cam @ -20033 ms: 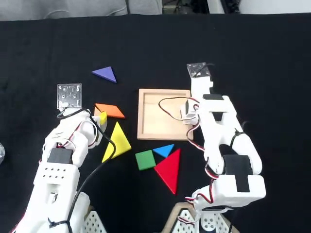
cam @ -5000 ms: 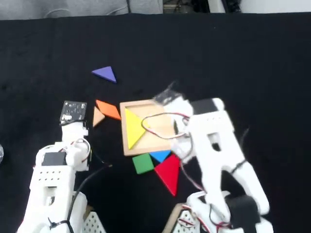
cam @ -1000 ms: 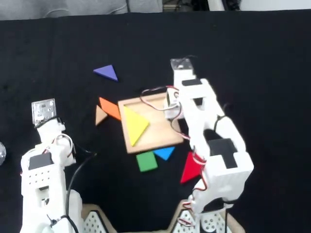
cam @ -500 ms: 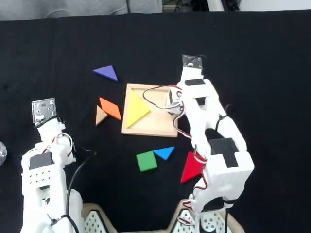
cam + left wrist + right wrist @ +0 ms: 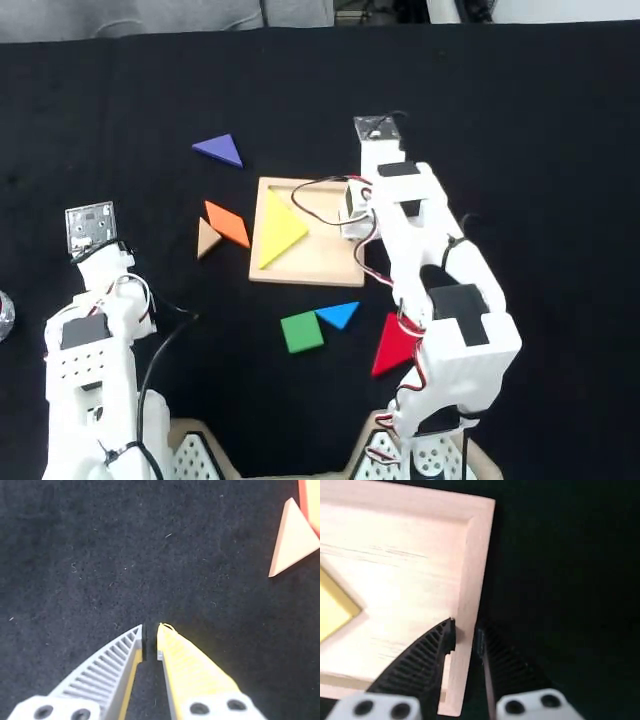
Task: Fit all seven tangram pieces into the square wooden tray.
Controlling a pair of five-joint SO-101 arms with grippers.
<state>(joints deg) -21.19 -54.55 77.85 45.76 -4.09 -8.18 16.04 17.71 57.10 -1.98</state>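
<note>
Right gripper (image 5: 466, 632) clamped on the square wooden tray (image 5: 475, 555), 1 finger inside and 1 outside the wall nearest that arm. The tray lies mid-table and holds 1 piece, the yellow triangle (image 5: 277, 227). Left gripper (image 5: 150, 642), fingers together, hangs over the black table (image 5: 100, 555) near the tan triangle (image 5: 292, 540). Outside the tray lie the orange parallelogram (image 5: 227, 223), purple triangle (image 5: 218, 151), green square (image 5: 300, 331), blue triangle (image 5: 339, 314) and red triangle (image 5: 395, 343).
</note>
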